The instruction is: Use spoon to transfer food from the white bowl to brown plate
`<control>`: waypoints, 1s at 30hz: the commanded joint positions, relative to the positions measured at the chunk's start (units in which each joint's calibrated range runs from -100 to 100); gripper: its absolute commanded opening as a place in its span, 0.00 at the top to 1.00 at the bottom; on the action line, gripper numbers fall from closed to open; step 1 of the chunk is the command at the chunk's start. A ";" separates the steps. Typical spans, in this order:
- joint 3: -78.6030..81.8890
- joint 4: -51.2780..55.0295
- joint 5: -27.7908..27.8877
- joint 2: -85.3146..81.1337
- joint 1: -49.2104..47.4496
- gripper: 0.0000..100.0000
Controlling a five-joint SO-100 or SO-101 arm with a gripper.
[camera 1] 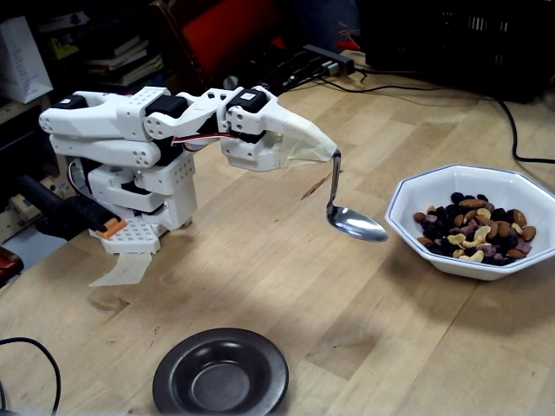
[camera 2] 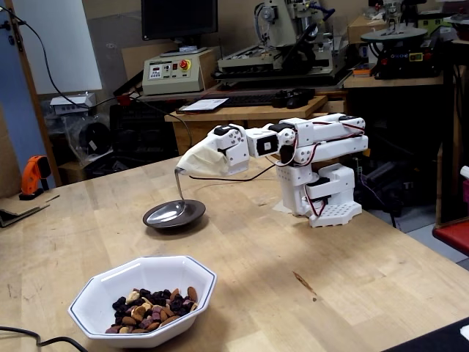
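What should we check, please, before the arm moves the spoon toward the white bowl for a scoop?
1. Spoon held at the gripper: ok, handle hangs from its tip.
2. Spoon bowl empty: ok, no food on it.
3. Spoon clear of the table: ok, shadow lies apart beneath it.
4. Food in the white bowl: ok, nuts and raisins piled there.
5. Brown plate empty and unobstructed: ok.
6. Jaw closure: ok, shut.
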 commanded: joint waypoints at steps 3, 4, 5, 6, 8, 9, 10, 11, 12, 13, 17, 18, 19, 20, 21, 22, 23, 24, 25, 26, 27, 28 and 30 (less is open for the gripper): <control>0.01 0.05 0.29 -0.09 0.02 0.96; 0.01 0.05 0.29 -0.09 0.02 0.96; 0.01 0.05 0.29 -0.09 0.02 0.96; 0.01 0.05 0.29 -0.09 0.02 0.96; 0.01 0.05 0.29 -0.09 0.02 0.96; 0.01 0.05 0.29 -0.09 -0.13 0.96; 0.01 0.05 0.29 -0.09 -0.35 0.96; 0.01 0.05 0.15 -0.09 -0.35 0.96; 0.01 0.05 0.10 -0.09 -0.35 0.96; 0.01 0.05 0.10 -0.09 -0.35 0.96; 0.01 0.05 0.29 -0.09 -0.43 0.96; 0.01 0.05 0.34 -0.09 -0.43 0.96; 0.01 0.05 0.34 -0.09 -0.43 0.96; 0.01 0.05 0.34 -0.43 -0.43 0.96; 0.01 0.05 0.34 -0.69 -0.20 0.96; 0.01 0.05 0.34 -0.78 -0.13 0.96; 0.01 -0.03 0.34 -0.78 -0.06 0.96; 0.01 -0.03 0.34 -0.78 -0.35 0.96; 0.01 -0.03 0.34 -0.78 -0.35 0.96; 0.01 -0.03 0.34 -0.78 -0.28 0.96; 0.01 -0.03 0.34 -0.78 -0.20 0.96; 0.01 -0.03 0.34 -0.69 -0.20 0.96; 0.01 -0.03 0.34 -0.18 -0.13 0.96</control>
